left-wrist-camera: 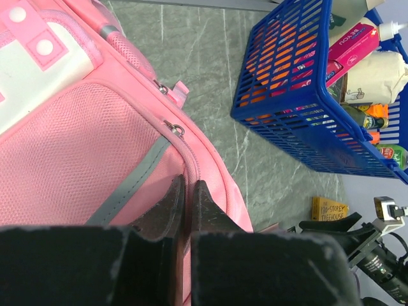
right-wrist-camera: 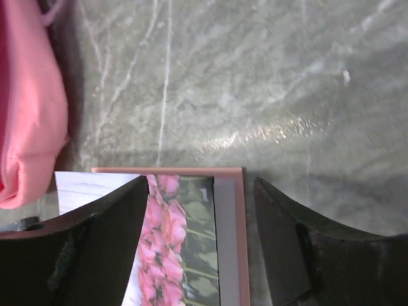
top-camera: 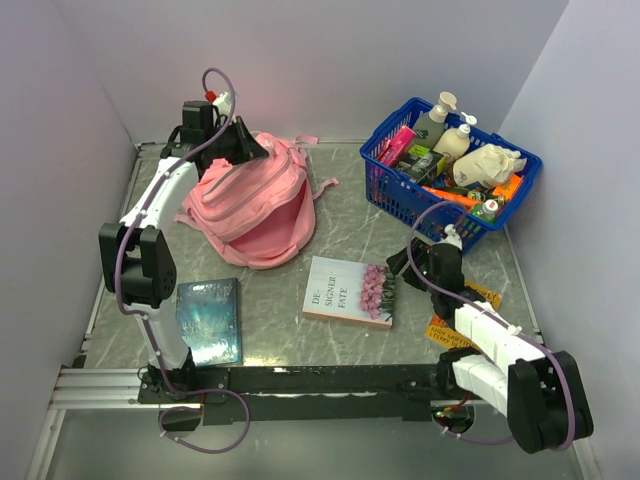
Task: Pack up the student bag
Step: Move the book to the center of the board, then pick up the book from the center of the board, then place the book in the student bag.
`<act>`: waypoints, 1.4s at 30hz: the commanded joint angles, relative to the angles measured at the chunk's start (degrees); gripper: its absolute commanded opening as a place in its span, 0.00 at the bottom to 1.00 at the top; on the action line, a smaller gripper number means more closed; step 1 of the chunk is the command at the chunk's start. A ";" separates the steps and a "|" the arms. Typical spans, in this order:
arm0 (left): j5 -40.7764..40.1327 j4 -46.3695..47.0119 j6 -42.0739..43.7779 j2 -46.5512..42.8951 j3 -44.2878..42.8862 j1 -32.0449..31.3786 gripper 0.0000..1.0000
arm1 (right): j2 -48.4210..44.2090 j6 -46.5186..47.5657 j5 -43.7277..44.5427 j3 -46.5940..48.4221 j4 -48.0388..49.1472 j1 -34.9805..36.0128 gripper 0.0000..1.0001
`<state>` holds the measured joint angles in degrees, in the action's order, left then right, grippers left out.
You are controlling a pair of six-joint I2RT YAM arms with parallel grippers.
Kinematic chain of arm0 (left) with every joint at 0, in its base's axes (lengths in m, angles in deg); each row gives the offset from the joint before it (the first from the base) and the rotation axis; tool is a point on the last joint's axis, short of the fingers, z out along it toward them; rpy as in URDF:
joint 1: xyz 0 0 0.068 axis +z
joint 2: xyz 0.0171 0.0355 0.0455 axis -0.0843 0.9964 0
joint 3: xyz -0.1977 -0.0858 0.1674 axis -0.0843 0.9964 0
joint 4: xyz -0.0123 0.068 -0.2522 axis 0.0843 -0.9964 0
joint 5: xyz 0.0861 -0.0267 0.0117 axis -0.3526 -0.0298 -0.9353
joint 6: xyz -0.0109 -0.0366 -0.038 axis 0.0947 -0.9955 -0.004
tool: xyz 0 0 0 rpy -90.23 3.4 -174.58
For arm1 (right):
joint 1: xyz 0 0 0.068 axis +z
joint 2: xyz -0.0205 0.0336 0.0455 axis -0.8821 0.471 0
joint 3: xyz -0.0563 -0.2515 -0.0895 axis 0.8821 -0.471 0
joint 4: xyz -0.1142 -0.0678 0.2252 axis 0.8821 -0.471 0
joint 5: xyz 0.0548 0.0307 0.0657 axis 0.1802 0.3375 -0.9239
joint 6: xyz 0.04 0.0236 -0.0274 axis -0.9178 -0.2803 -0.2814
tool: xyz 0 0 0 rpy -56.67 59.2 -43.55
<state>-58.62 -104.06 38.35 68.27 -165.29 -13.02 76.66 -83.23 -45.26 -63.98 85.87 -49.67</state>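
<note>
left jaws pressed together, tips down on the pink fabric of the student bag [top-camera: 262, 205] beside its zipper rim, and they look to pinch a fold there. the bag lies on the desk [top-camera: 345, 225] right under the left jaws and spreads out from them toward the arm bases, mouth gaping open. right jaws spread wide with nothing held, low over the desk. the flower end of the flower-cover book [top-camera: 348, 292] shows in the gap between them; cannot tell if a tip touches it. the book lies flat, and the bag's lower edge is near it on its far side from the right jaws. blue basket [top-camera: 398, 195], full of bottles and packets, sits just beyond the right jaws and well apart from the left jaws. dark blue book [top-camera: 210, 320] lies flat by the left arm base, far back from the left jaws. yellow booklet [top-camera: 447, 331] lies under the right arm, behind the right jaws.
</note>
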 commanded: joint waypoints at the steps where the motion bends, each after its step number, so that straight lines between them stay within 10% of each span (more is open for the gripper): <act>1: 2.13 4.32 -1.48 -4.61 -0.91 -0.51 0.01 | 2.92 -1.19 -2.74 -1.27 9.57 -0.54 0.70; 14: 1.86 3.71 -1.30 -4.60 -1.70 -0.52 0.01 | 11.18 -4.45 -7.23 -2.59 16.08 -0.45 0.42; 21: 1.51 3.36 -1.12 -4.78 -1.88 -0.52 0.01 | 11.54 -4.71 -8.37 -2.86 16.26 -0.98 0.00; 42: 2.13 3.44 -2.09 -3.64 -3.28 -0.52 0.01 | -0.94 -15.25 -20.50 16.30 7.02 -2.82 0.00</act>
<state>-58.66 -104.21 38.22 68.27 -165.29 -13.24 75.30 -92.60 -61.18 -51.96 89.74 -52.12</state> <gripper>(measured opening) 0.050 0.009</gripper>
